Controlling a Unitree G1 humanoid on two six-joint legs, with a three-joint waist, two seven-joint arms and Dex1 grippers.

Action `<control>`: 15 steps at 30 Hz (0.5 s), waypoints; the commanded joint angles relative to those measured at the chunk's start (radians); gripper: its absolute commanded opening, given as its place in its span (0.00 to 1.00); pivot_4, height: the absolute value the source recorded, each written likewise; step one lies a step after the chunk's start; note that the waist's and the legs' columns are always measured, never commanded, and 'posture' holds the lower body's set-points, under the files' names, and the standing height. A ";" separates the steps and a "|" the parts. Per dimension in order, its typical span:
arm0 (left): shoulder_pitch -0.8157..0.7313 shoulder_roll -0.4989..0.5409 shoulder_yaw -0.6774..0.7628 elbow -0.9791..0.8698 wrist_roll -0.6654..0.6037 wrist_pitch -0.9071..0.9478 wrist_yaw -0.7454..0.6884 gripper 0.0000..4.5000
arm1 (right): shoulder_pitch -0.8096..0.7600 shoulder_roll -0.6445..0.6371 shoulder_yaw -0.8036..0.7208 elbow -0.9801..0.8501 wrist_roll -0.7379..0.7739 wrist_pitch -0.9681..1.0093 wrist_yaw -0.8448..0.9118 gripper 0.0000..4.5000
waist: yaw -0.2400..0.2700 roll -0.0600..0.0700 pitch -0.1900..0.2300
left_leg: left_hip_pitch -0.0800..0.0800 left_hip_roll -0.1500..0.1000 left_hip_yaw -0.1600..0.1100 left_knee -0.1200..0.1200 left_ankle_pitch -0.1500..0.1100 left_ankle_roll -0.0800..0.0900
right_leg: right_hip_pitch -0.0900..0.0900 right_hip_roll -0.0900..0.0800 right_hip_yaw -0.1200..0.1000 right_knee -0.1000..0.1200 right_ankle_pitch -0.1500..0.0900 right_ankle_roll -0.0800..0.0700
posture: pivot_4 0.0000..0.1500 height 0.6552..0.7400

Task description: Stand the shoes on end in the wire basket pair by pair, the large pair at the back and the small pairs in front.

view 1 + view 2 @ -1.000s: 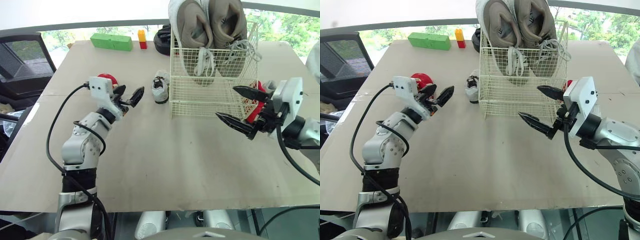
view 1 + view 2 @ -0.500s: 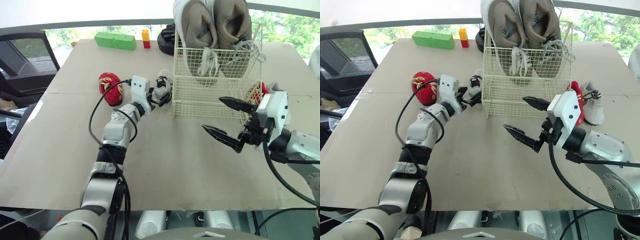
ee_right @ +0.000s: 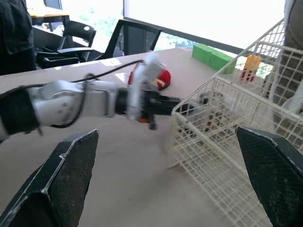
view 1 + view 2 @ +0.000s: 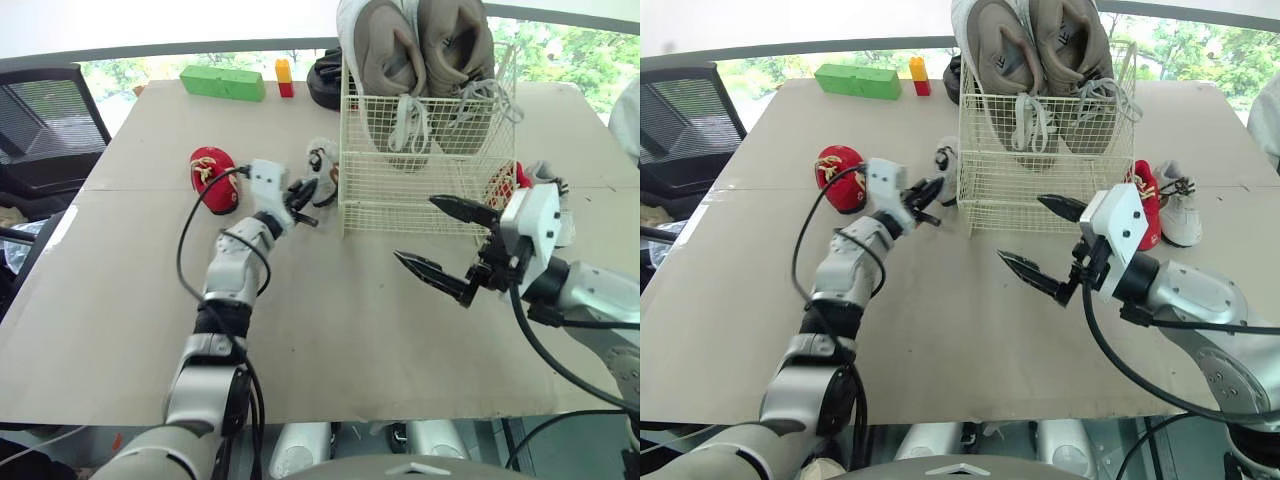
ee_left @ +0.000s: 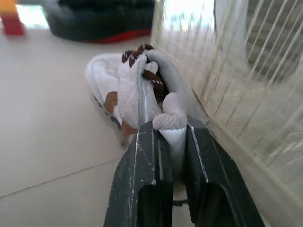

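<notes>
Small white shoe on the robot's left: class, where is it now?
In the left eye view, the small white shoe sits just left of the wire basket, its near end clamped in the left gripper.

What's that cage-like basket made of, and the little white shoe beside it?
The wire basket looks like thin metal wire with a cream coating: an open, see-through grid. The small white shoe looks like soft woven fabric with a mesh heel tab and brown laces; the exact fabric is unclear.
</notes>
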 commanded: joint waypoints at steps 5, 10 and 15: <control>0.226 0.349 0.203 -0.603 -0.332 0.106 -0.333 0.03 | -0.340 -0.059 0.041 0.147 0.015 0.015 0.166 1.00 | 0.010 0.001 -0.001 | 0.000 0.000 0.000 -0.002 0.000 -0.001 | 0.000 0.000 0.000 -0.001 0.000 0.000 | 1.00 1.00; 0.315 0.559 0.145 -0.692 -0.347 0.106 -0.604 0.03 | -0.584 -0.171 0.166 0.268 -0.096 0.017 0.362 1.00 | 0.030 0.003 0.000 | 0.000 -0.003 0.000 -0.002 -0.001 0.001 | 0.003 -0.005 -0.004 -0.005 0.000 -0.001 | 1.00 1.00; 0.187 0.558 -0.009 -0.615 -0.204 -0.049 -0.716 0.03 | -0.841 -0.194 0.317 0.442 -0.143 0.148 0.539 1.00 | 0.028 0.005 0.001 | 0.001 -0.002 0.000 -0.003 -0.001 0.002 | 0.002 -0.004 -0.004 -0.004 -0.001 -0.001 | 1.00 1.00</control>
